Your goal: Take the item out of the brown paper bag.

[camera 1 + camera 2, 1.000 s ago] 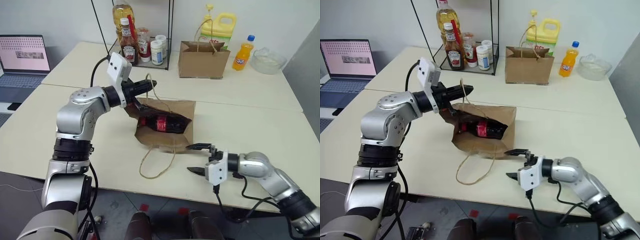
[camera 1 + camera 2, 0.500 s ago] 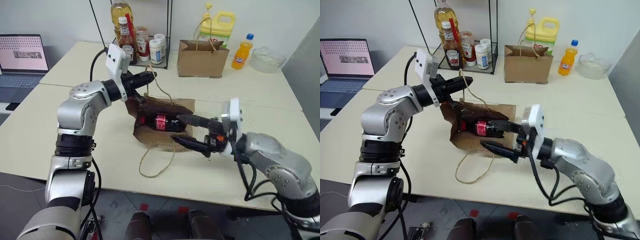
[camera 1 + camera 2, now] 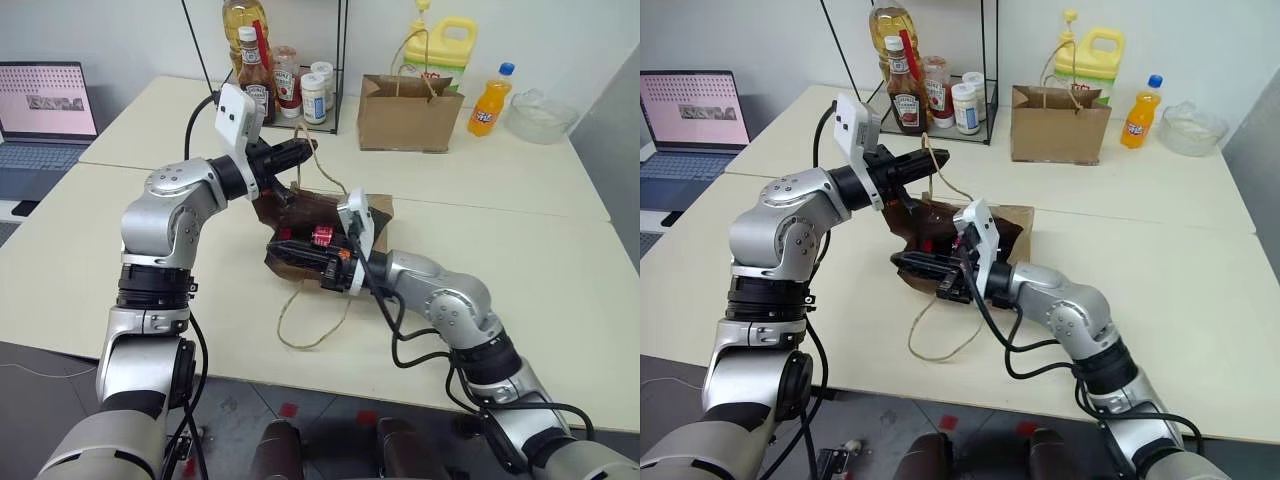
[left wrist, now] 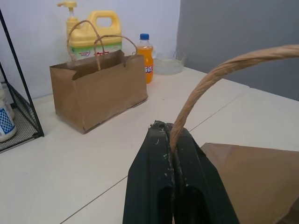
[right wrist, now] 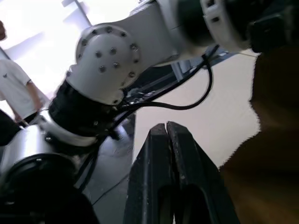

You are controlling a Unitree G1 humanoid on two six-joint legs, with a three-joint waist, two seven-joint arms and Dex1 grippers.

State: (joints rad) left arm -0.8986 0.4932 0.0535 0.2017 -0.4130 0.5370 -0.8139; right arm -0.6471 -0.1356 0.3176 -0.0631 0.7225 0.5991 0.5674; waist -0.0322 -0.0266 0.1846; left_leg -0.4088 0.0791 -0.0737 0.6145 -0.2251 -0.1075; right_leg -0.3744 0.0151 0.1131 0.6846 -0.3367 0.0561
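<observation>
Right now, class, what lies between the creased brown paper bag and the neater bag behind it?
Bare tabletop, crossed by a seam, separates the creased bag from the neater bag, seen from the head camera.

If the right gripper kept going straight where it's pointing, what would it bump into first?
Probably the robot's own left arm. The right gripper, shut at the edge of the brown paper bag, points across bare table towards it. Depth is hard to judge.
</observation>
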